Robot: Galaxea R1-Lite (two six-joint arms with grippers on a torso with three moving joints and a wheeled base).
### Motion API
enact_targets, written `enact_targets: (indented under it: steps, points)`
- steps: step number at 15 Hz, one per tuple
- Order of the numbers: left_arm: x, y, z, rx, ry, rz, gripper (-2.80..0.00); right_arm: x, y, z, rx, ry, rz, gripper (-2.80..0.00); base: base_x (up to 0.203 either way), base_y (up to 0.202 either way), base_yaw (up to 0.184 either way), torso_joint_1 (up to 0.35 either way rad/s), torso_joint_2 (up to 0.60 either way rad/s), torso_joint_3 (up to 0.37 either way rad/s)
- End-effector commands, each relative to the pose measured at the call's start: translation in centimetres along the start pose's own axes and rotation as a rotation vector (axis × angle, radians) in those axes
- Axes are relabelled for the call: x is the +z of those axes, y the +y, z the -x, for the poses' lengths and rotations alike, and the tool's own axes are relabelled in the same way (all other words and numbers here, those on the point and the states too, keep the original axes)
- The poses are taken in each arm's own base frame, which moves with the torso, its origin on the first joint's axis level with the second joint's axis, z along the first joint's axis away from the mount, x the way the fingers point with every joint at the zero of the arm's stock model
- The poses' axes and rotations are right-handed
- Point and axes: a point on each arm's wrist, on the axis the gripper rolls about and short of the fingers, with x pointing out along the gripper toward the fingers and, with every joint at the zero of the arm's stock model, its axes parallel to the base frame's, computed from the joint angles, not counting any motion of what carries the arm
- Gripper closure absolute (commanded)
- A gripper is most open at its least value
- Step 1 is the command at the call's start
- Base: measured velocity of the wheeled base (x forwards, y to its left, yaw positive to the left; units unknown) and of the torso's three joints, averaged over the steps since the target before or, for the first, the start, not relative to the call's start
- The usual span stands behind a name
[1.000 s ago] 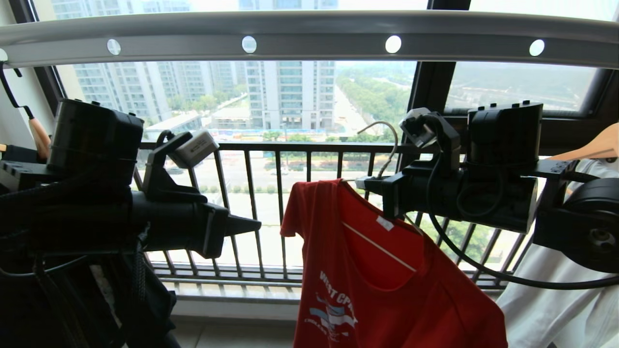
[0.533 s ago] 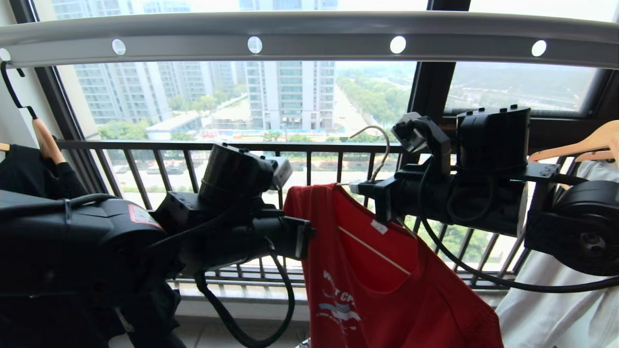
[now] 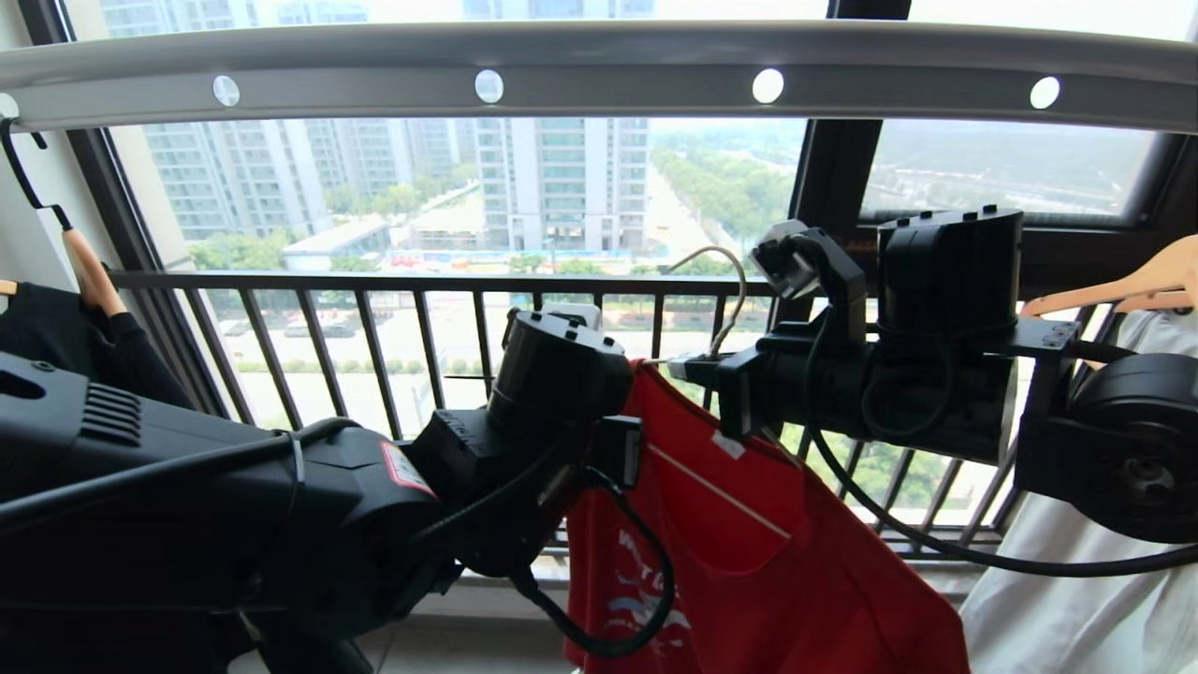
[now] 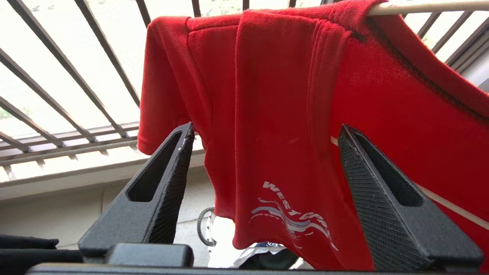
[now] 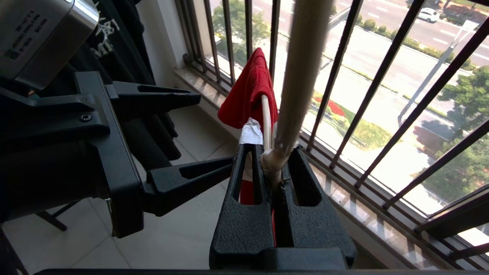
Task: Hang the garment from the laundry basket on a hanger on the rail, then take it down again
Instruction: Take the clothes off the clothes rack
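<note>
Right gripper [image 5: 273, 160] jaws clenched on hanger [image 5: 266, 118] neck, frame centre, below rail [image 3: 599, 65]. Garment [image 4: 305, 126] draped on hanger. Left gripper [image 4: 263, 133] jaws released, spread either side of the garment's shoulder.

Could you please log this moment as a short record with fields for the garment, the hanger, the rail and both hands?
garment: bright red printed T-shirt, draped on the hanger
hanger: thin white wire hanger, held below the rail, hook not on it
rail: long grey metal bar with round holes, overhead
left hand: open, fingers either side of the shirt's shoulder
right hand: shut on the hanger at its neck
</note>
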Motion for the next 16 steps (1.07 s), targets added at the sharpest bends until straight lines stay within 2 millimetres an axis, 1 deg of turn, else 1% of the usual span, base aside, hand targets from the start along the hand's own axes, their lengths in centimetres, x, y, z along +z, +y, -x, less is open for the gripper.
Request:
enact_targets:
  steps: [1,5,7,9,12,16]
  points:
    - [0.2,-0.2,0.1,0.0,-0.007,0.004,-2.8,0.2,0.3,0.2,0.01,-0.007,0.002,0.0,0.0,0.0,0.0,0.0,0.0,0.0]
    - [-0.1,-0.2,-0.4,0.017,-0.002,-0.004,-2.8,0.5,1.3,1.0,0.038,-0.02,0.011,0.0,0.0,0.0,0.0,0.0,0.0,0.0]
    - [-0.1,0.0,-0.6,0.064,-0.013,-0.016,-2.8,0.6,1.5,1.3,0.044,-0.026,0.014,0.0,0.0,0.0,0.0,0.0,0.0,0.0]
    - [0.0,0.7,-1.0,0.119,-0.021,-0.041,-2.8,0.8,1.6,1.6,0.044,-0.034,0.015,0.0,0.0,0.0,0.0,0.0,0.0,0.0]
    - [1.1,2.2,-1.5,0.158,-0.069,-0.044,-2.8,0.8,1.6,1.5,0.044,-0.031,0.014,0.0,0.0,0.0,0.0,0.0,0.0,0.0]
    - [1.0,2.3,-1.5,0.161,-0.067,-0.052,-2.8,0.7,1.5,1.3,0.041,-0.03,0.014,0.0,0.0,0.0,0.0,0.0,0.0,0.0]
